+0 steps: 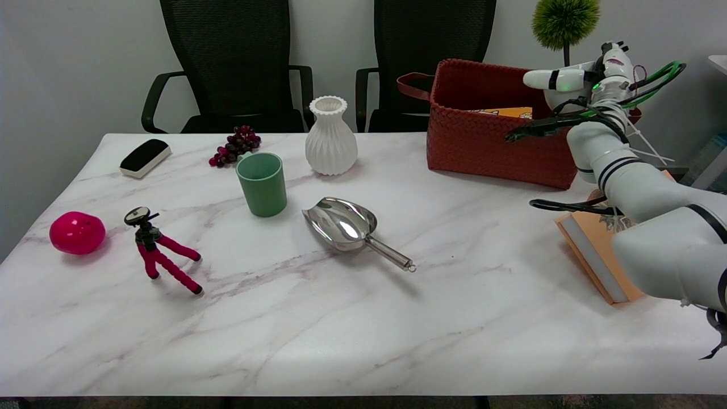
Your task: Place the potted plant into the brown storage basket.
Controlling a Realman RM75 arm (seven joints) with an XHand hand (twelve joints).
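The potted plant has a round green ball top (565, 23) on a thin dark stem, with its white pot (552, 100) mostly hidden behind my right hand (573, 79). The hand grips the pot and holds it in the air over the right end of the brown woven storage basket (488, 136). The basket stands at the table's far right, with a handle on its left end and a yellow-orange item (505, 112) inside. My right arm (636, 187) reaches up from the lower right.
An orange book (593, 255) lies under the arm at the right edge. A white vase (331, 136), green cup (262, 183), grapes (235, 145), metal scoop (346, 224), pink tripod (156, 250), pink ball (76, 232) and eraser (145, 157) are spread across the table. Two black chairs stand behind it.
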